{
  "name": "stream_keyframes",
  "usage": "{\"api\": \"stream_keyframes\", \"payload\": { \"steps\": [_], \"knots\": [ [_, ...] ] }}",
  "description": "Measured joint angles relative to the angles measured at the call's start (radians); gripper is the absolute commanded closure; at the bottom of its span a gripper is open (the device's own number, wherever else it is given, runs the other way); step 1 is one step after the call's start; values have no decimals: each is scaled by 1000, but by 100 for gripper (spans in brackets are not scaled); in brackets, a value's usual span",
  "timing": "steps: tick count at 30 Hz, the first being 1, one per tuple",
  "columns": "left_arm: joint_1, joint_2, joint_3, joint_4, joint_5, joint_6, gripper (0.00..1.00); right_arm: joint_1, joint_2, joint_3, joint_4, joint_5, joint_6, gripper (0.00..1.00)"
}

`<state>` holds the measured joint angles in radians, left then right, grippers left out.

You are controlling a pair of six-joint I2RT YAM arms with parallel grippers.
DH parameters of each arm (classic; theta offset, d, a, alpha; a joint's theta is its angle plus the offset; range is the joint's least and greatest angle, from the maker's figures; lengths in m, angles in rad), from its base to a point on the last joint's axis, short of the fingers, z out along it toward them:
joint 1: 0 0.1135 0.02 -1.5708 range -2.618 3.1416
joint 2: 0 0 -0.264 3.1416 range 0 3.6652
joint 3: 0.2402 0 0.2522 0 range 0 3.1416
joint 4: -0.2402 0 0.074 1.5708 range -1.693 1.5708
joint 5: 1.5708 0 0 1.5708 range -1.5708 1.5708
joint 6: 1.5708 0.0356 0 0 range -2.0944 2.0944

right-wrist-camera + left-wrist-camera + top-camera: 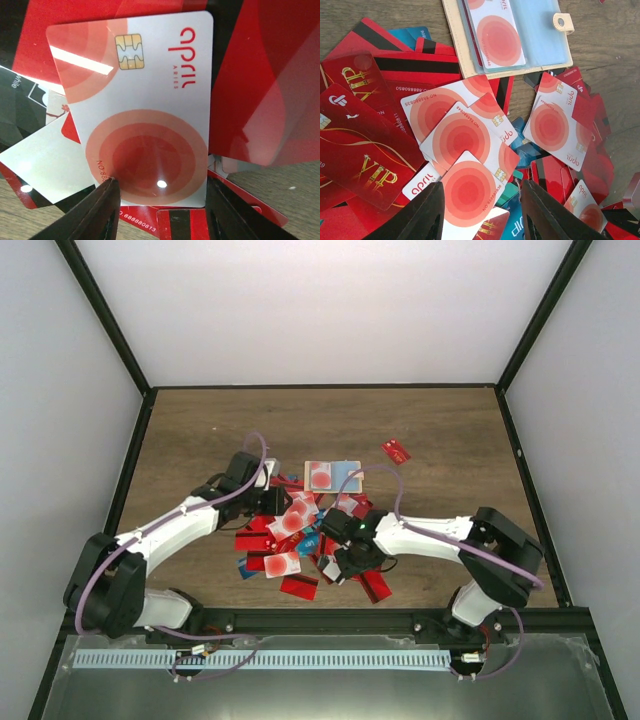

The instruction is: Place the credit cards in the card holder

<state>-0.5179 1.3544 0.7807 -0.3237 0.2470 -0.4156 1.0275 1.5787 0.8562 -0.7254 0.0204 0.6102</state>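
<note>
The wooden bench [200, 430] is covered in its middle, toward the near edge, by a heap of credit cards [290, 540], mostly red. At the far side of this heap the card holder [345, 472] is laid open, and one white card is seen in its clear pocket. The left gripper [272, 502] is held over the heap just beside the holder, its jaws apart and nothing grasped. The right gripper [345, 558] is part open just over a white april card [145, 100]. A single red card [396, 451] is left apart, toward the far right corner.
</note>
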Motion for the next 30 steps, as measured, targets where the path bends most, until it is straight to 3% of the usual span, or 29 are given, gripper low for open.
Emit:
{"api": "stream_keyframes", "payload": {
  "steps": [5,18,21,27,30],
  "knots": [
    [0,-4,-16,14,1,-3,56,8,3,4,16,0,1,56],
    [-6,-65,-36,55,28,-34,57,10,-91,-55,163,-62,10,78],
    [-17,-95,-69,60,54,-51,58,-9,-145,-102,227,-107,17,74],
    [-81,-114,-110,55,114,-106,58,-137,-244,-189,314,-206,23,54],
    [-143,-118,-134,65,138,-140,57,-204,-296,-219,361,-269,12,53]
  ]
}}
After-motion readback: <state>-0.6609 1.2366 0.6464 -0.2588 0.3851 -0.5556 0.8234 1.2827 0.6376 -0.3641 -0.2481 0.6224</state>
